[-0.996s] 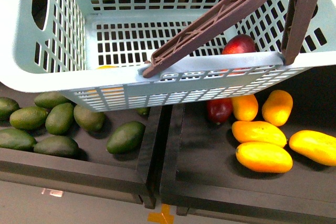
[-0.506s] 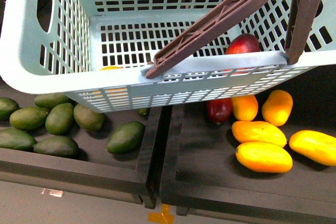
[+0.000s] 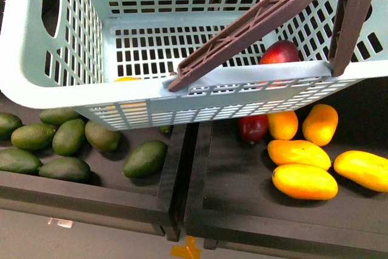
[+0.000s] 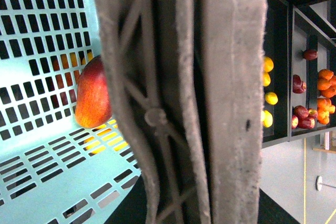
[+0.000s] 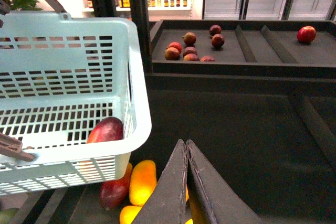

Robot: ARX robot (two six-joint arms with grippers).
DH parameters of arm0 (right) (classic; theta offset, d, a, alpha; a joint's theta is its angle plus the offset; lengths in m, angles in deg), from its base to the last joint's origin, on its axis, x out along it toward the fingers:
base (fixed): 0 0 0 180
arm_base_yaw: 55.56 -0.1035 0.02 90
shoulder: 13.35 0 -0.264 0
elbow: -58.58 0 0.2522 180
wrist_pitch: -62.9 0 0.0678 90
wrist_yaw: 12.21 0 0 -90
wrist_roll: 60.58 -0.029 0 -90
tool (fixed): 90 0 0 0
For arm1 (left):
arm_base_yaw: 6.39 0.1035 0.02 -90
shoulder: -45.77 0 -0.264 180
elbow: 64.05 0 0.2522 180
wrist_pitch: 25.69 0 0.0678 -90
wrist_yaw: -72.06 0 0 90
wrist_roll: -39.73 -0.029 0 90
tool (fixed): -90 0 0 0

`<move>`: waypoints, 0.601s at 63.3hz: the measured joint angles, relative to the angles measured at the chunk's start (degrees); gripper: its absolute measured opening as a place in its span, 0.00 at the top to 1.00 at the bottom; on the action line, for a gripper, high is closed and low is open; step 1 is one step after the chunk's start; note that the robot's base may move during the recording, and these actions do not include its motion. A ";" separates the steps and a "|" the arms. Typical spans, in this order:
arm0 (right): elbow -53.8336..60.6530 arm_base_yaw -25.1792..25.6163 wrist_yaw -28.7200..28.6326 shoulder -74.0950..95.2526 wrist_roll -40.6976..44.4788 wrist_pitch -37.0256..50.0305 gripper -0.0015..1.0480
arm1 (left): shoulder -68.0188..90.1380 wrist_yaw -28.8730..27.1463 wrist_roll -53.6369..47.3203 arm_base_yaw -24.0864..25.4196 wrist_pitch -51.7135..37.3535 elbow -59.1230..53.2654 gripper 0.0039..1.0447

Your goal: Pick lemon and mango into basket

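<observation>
The basket filled the upper front view, the red mango inside at its right corner. The lemon barely showed behind the near wall. The right claw was closed, empty. The left claw's state couldn't be told; brown handles filled its view.

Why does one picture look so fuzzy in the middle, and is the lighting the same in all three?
Left wrist view: the brown handles sit so close they blur, while the mango behind is sharper. Right wrist view: bright backlit shelves wash out the top; the dark trays stay dim. Front view: even light, soft shadows under the basket.
</observation>
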 joint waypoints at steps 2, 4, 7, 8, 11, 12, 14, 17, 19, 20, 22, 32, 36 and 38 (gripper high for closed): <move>0.00 -0.02 0.00 -0.02 0.02 0.00 0.98 | 0.00 0.02 0.09 0.00 0.00 0.00 0.84; 0.00 -0.02 0.00 -0.02 0.02 0.00 0.94 | 0.00 0.07 0.15 0.00 0.00 0.00 0.84; 0.00 -0.02 0.00 -0.02 0.04 0.00 0.86 | 0.00 -0.02 0.04 0.00 0.00 0.00 0.84; 0.00 -0.02 0.00 -0.02 0.04 0.00 0.84 | 0.00 -0.04 0.02 0.00 0.00 0.00 0.84; 0.00 -0.02 0.00 -0.07 0.04 0.00 0.73 | 0.00 -0.09 -0.09 0.00 0.00 0.00 0.84; 0.00 0.00 0.00 -0.07 0.04 0.00 0.69 | 0.00 -0.09 -0.04 0.00 0.00 0.00 0.84; 0.00 -0.02 0.00 -0.07 0.04 -0.02 0.61 | 0.00 -0.07 0.00 0.00 0.00 0.00 0.84; 0.00 -0.02 0.00 -0.07 0.04 -0.02 0.54 | 0.00 -0.07 0.00 0.00 0.00 0.00 0.84; 0.00 -0.02 0.00 -0.07 0.02 -0.02 0.46 | 0.00 -0.07 0.00 0.00 0.00 0.00 0.84; 0.00 -0.02 0.00 -0.07 0.04 -0.02 0.44 | 0.00 -0.07 0.00 0.00 0.00 0.00 0.84; 0.00 -0.02 0.00 -0.07 0.02 -0.02 0.39 | 0.00 -0.07 0.00 0.00 0.00 0.00 0.84; 0.00 -0.02 0.00 -0.07 0.02 0.00 0.13 | 0.00 -0.04 0.00 0.00 0.00 0.00 0.84; 0.00 -0.02 0.07 -0.07 0.00 -0.02 0.07 | 0.00 -0.04 0.07 0.00 0.00 0.00 0.84; 0.00 -0.02 0.22 -0.07 0.02 -0.02 0.08 | 0.00 -0.04 0.02 -0.20 0.00 0.00 0.84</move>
